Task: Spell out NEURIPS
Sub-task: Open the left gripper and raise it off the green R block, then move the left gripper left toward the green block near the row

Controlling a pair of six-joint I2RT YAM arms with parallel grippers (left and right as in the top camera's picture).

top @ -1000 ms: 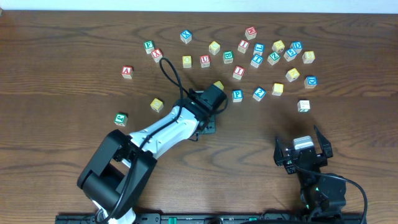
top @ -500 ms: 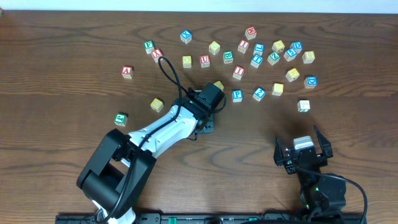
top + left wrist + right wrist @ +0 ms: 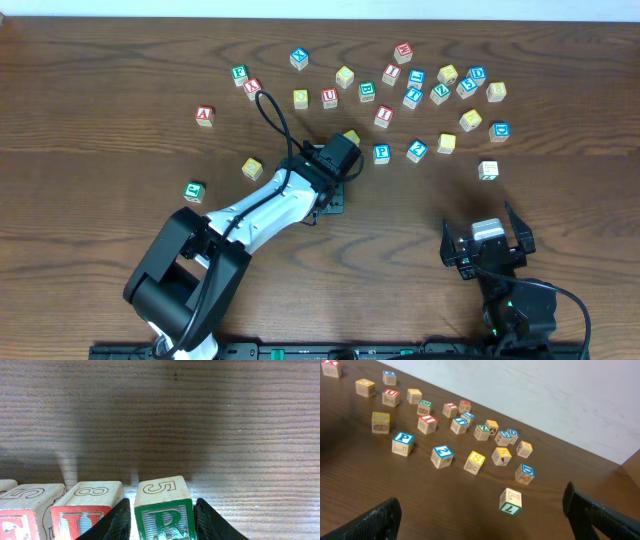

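Note:
In the left wrist view, my left gripper (image 3: 161, 522) is shut on a green R block (image 3: 163, 510) that rests on the table. A red U block (image 3: 87, 507) sits right beside it, and a red E block (image 3: 22, 512) is further left. In the overhead view the left gripper (image 3: 338, 156) covers this row. My right gripper (image 3: 487, 245) is open and empty near the front edge. A blue P block (image 3: 381, 153), a red I block (image 3: 384, 116) and a yellow S block (image 3: 446, 143) lie loose.
Many loose letter blocks are scattered across the back of the table (image 3: 420, 85). A green 7 block (image 3: 488, 170) lies ahead of the right gripper. A red A block (image 3: 204, 115), a yellow block (image 3: 252, 168) and a green block (image 3: 194, 190) lie to the left.

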